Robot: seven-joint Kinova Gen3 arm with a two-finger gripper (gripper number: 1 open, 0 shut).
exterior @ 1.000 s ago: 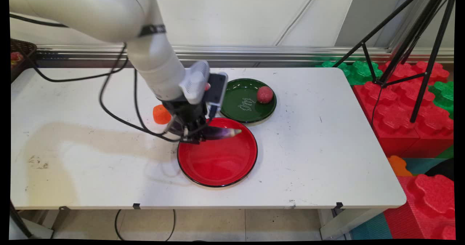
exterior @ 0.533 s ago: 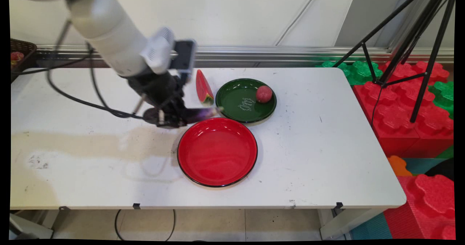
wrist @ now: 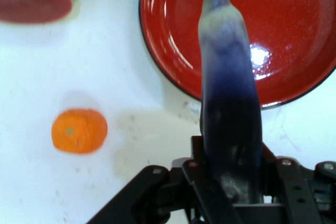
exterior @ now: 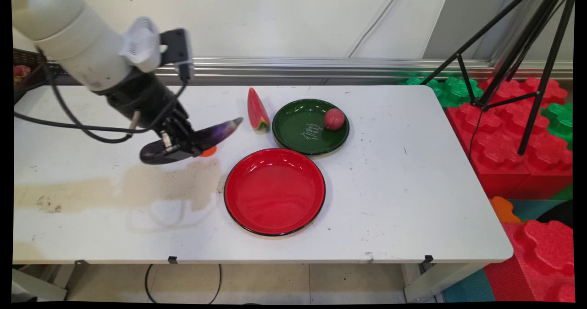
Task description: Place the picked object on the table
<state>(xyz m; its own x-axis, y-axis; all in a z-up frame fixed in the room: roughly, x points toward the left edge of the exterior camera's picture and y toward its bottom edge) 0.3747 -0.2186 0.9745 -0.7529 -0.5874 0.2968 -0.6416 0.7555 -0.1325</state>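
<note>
Gripper (exterior: 176, 141) clenched on eggplant (exterior: 197, 137), held above table (exterior: 412, 171) left of red plate (exterior: 274, 191). Long axis near-level, pale tip twd watermelon slice (exterior: 257, 109); orange (wrist: 79, 130) just below.

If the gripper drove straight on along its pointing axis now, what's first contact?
Likely bare table just short of the red plate; the gripper, shut on the eggplant, looks down there. Depth unclear; the orange sits off-line.

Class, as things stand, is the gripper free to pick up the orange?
Probably not: the gripper is shut on the eggplant, so its fingers are taken, though the orange lies clear on the table close by.
</note>
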